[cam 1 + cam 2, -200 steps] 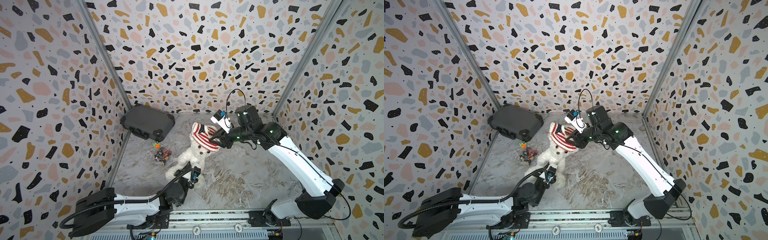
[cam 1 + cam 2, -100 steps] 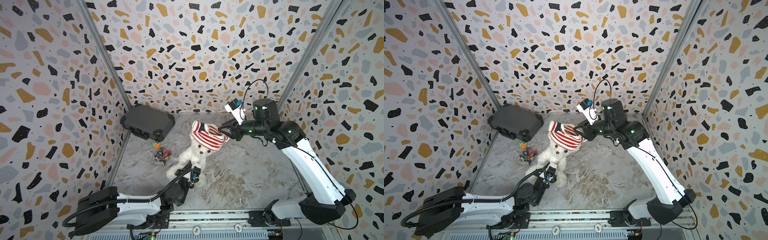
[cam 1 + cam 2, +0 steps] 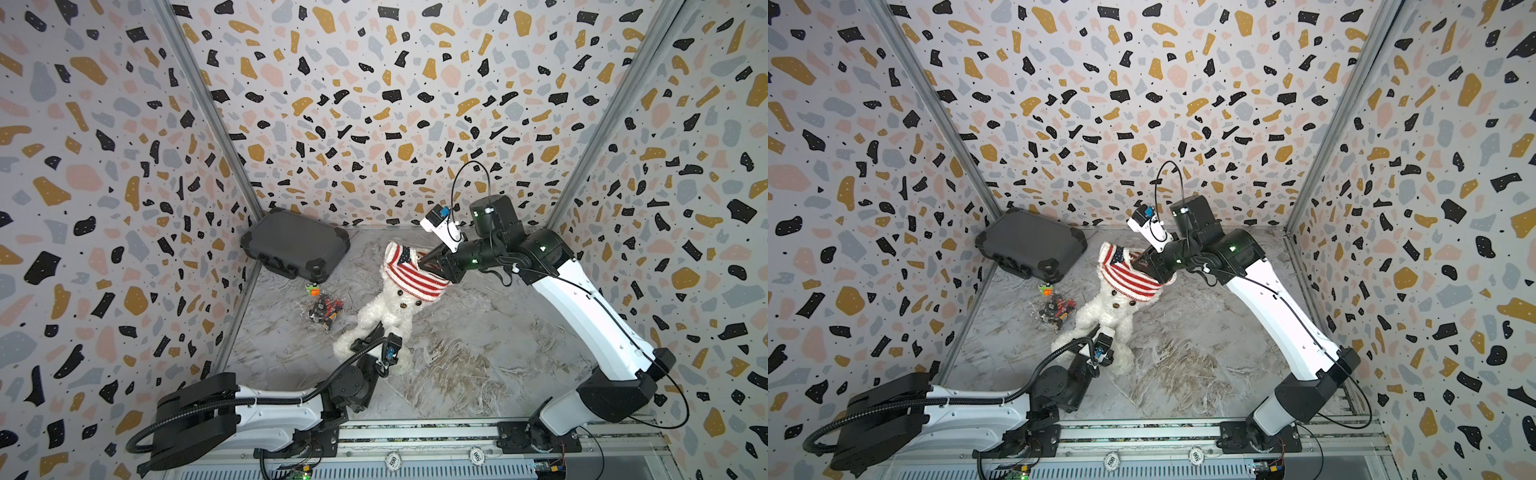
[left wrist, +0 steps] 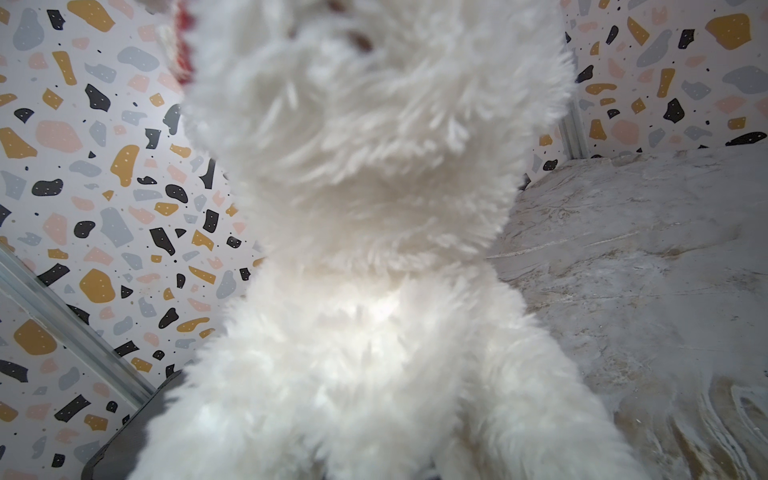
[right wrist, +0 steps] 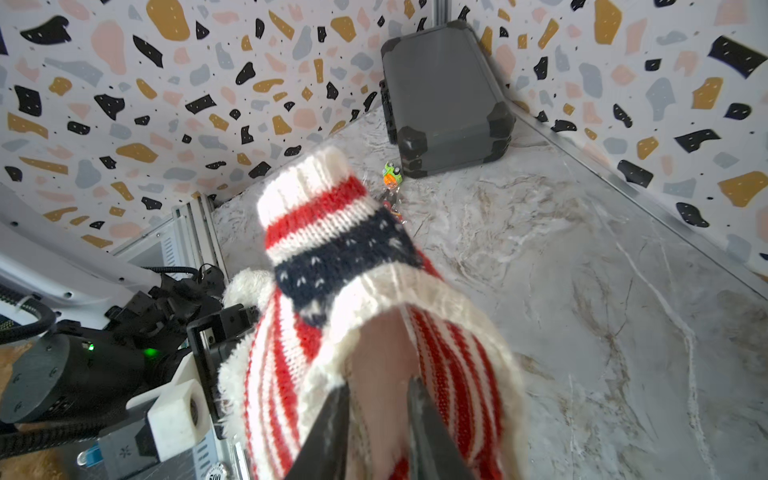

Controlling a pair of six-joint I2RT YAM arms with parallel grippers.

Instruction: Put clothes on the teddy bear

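The fluffy white teddy bear [image 3: 390,316] [image 3: 1106,311] stands tilted, its legs toward the front rail. A red-and-white striped sweater [image 3: 409,274] [image 3: 1129,276] with a navy patch covers its head down to the eyes. My left gripper [image 3: 377,333] is shut on the bear's lower body; in the left wrist view the bear's fur [image 4: 374,208] hides the jaws. From the right, my right gripper [image 3: 424,262] [image 5: 378,382] reaches into the sweater's [image 5: 332,249] open end. Its two dark fingers [image 5: 332,415] are still part open inside the knit.
A dark grey hard case [image 3: 297,245] [image 5: 440,104] lies in the back left corner. A small orange-and-green toy [image 3: 312,288] and a heap of small toy parts [image 3: 325,309] sit left of the bear. Patterned walls enclose three sides.
My right gripper drew back up and to the right, then came back to the sweater's open end with its jaws narrowing. The left gripper and the bear stayed put.
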